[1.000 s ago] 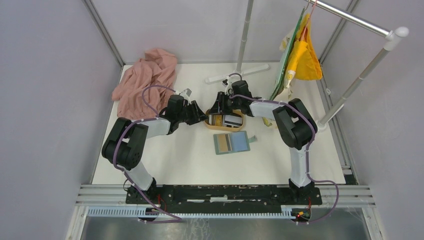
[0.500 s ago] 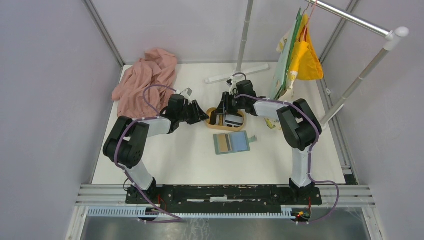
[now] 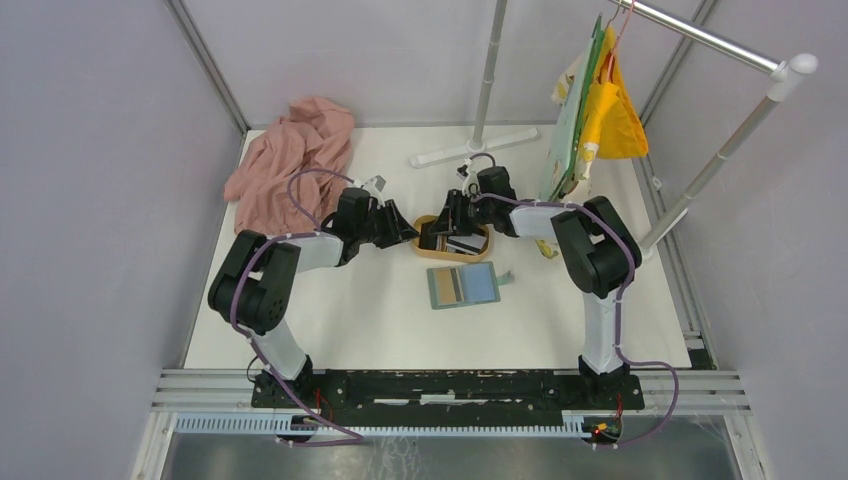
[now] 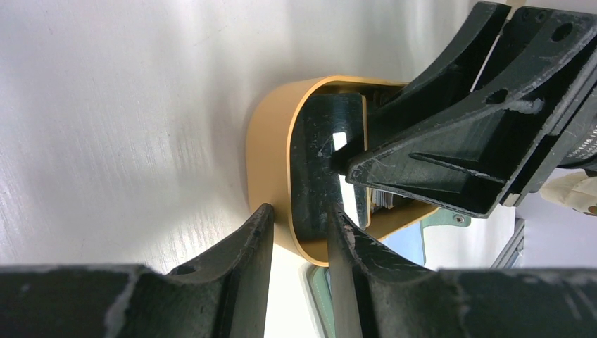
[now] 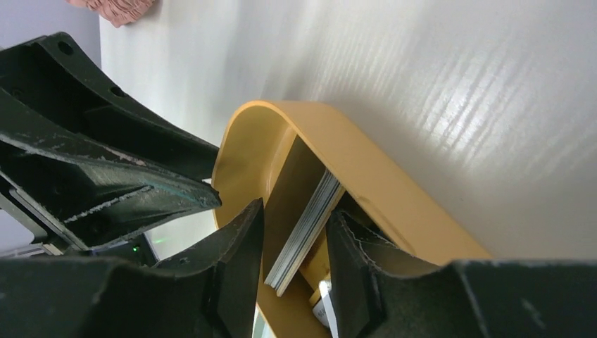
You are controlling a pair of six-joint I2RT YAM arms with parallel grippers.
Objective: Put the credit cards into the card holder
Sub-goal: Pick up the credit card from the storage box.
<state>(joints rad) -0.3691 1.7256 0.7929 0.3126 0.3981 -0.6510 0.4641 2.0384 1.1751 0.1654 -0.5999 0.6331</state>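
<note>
- Step in hand, as judged: lifting the credit cards [image 5: 306, 229] out of the tray [image 4: 264, 141].
- Right tool [image 5: 294, 239]: fingers straddle a stack of cards standing on edge inside the tray, at the centre of the right wrist view. Opening is narrow. I cannot tell whether it is actually clamped on the stack.
- Left tool [image 4: 296, 232]: narrow, part open over the tray's end wall with one finger outside and one inside. It appears to be steadying the tray.
- Card holder [image 3: 463, 285]: lies open on the counter [image 3: 350, 300], just below the tray at the centre of the top view. It is near the tray but not touching it.
- To do it well:
  - Close squarely on the flat faces of the stack, so no card fans out or slips.
  - Lift straight up past the rim while the left tool pins the tray down.
  - Carry the cards low to the holder and line their edges up with a slot.
- Risk: the two tools sit very close together over the tray, so withdraw without brushing.
- Counts:
  - Tools: 2.
  - Tray: 1.
  - Card holder: 1.
  - Pink cloth [image 3: 290, 160], upper left of the top view: 1.
  - Cards: several in the stack; the edges are too fine to count.
</note>
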